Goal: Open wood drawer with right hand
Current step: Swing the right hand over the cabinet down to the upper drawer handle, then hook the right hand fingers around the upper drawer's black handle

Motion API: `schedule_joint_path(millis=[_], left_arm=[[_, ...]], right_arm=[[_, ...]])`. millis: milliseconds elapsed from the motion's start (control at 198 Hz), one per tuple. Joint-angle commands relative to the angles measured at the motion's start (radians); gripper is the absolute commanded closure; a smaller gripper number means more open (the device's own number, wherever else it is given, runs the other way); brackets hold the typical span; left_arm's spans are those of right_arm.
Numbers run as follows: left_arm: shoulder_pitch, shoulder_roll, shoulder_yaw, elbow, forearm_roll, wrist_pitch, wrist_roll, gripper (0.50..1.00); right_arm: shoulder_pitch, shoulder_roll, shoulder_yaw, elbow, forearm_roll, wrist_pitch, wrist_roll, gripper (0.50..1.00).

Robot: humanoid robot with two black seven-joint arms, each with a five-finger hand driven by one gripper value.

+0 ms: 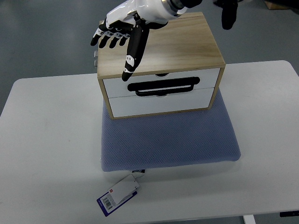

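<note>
The wood drawer box [161, 65] is sitting on a blue cushion [168, 140], likely to stop sliding, its 2 white drawers [161, 93] facing the camera, shut. The right hand [124, 32] is hovering above it, fingers spread, holding nothing. A tag [119, 195] is showing only a barcode, its print unreadable.

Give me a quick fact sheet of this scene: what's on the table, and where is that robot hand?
table: white table
mat: blue-grey cushion mat, tag at its front edge
box: wooden drawer box on the mat's far part
drawers: two white fronts, both closed
handle: black handle between the fronts
right hand: right hand above the box's top left, fingers spread, holding nothing
left hand: not visible
</note>
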Motion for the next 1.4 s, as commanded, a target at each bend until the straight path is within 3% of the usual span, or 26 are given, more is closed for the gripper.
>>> schedule_joint_path(millis=[0, 61, 233, 283, 288, 329, 379, 405, 511, 1396], left_arm=[[0.000, 0.000, -0.001, 0.003, -0.002, 0.000, 0.000, 0.500], [0.000, 0.000, -0.001, 0.003, -0.002, 0.000, 0.000, 0.500], [0.000, 0.000, 0.001, 0.009, -0.003, 0.002, 0.000, 0.500], [0.000, 0.000, 0.001, 0.009, -0.003, 0.002, 0.000, 0.500], [0.000, 0.000, -0.001, 0.011, -0.003, 0.002, 0.000, 0.500], [0.000, 0.000, -0.001, 0.011, -0.003, 0.002, 0.000, 0.500], [0.000, 0.000, -0.001, 0.011, -0.003, 0.002, 0.000, 0.500], [0.000, 0.000, -0.001, 0.011, -0.003, 0.002, 0.000, 0.500], [0.000, 0.000, -0.001, 0.011, -0.003, 0.002, 0.000, 0.500], [0.000, 0.000, -0.001, 0.012, -0.003, 0.002, 0.000, 0.500]], right_arm=[[-0.001, 0.046, -0.036, 0.047, 0.025, -0.012, -0.045, 0.556], [-0.002, 0.049, -0.039, 0.048, 0.028, -0.014, -0.049, 0.556], [-0.041, 0.100, -0.085, 0.059, 0.068, -0.080, -0.171, 0.556], [-0.041, 0.100, -0.085, 0.059, 0.068, -0.080, -0.171, 0.556], [-0.041, 0.100, -0.099, 0.060, 0.083, -0.095, -0.204, 0.556], [-0.041, 0.098, -0.108, 0.062, 0.097, -0.107, -0.232, 0.556], [-0.041, 0.098, -0.108, 0.062, 0.097, -0.108, -0.232, 0.556], [-0.042, 0.095, -0.116, 0.073, 0.128, -0.134, -0.272, 0.556], [-0.042, 0.094, -0.117, 0.080, 0.146, -0.161, -0.307, 0.554], [-0.065, 0.090, -0.193, 0.070, 0.040, -0.169, -0.320, 0.556]])
